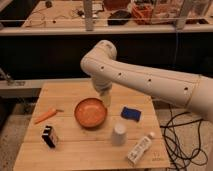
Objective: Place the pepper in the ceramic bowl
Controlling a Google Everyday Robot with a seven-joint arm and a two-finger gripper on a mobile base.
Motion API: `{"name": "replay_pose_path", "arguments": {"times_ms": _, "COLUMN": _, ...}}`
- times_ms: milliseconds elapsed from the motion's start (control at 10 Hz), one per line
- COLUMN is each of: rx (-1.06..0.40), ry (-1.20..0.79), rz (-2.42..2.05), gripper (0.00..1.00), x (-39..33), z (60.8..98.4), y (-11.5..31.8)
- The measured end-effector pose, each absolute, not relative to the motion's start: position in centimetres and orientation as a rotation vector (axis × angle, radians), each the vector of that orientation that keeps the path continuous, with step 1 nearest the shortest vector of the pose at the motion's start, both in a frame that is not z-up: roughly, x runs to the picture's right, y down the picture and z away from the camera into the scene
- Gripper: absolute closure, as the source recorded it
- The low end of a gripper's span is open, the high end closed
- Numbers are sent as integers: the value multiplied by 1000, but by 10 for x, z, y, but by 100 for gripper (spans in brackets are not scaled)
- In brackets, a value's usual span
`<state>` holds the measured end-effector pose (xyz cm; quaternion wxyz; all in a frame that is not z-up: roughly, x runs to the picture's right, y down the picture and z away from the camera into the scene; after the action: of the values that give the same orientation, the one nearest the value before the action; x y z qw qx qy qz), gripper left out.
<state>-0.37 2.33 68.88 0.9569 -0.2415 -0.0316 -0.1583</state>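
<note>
A single camera view looks down at an angle on a light wooden table (80, 148) that fills the lower half of the frame. A thick white robot arm (150, 82) enters from the right edge, rises to a rounded elbow at upper centre, then bends downward. Its gripper (106, 101) hangs just below that bend, above the far right rim of the bowl, with its fingers spread apart and nothing between them. The ceramic bowl (87, 116), round, shallow and reddish-brown, sits at the centre of the table and has nothing inside. The pepper (45, 115), slim, tapered and orange, lies flat on the table to the left of the bowl, well apart from it and from the gripper, with its thin stem end pointing right toward the bowl. A small black and white box (49, 136) rests at the lower left, below the pepper. A blue pad (131, 113) lies to the right of the bowl. A small white cup (119, 134) stands upside down below the bowl's right side. A white bottle (140, 149) lies on its side near the lower right corner of the table. Dark cables (175, 132) loop on the floor at the right. Across the top of the frame runs a cluttered workbench (60, 12) behind a rail.
</note>
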Motion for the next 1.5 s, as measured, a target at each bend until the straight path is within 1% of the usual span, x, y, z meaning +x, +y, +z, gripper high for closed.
{"name": "replay_pose_path", "arguments": {"times_ms": 400, "rx": -478, "ry": -114, "rz": -359, "gripper": 20, "x": -48, "z": 692, "y": 20}}
{"name": "replay_pose_path", "arguments": {"times_ms": 800, "rx": -461, "ry": -139, "rz": -378, "gripper": 20, "x": -61, "z": 699, "y": 17}}
{"name": "replay_pose_path", "arguments": {"times_ms": 1100, "rx": -441, "ry": -163, "rz": -396, "gripper": 20, "x": -91, "z": 706, "y": 14}}
{"name": "replay_pose_path", "arguments": {"times_ms": 1500, "rx": -422, "ry": -190, "rz": -421, "gripper": 20, "x": -101, "z": 712, "y": 12}}
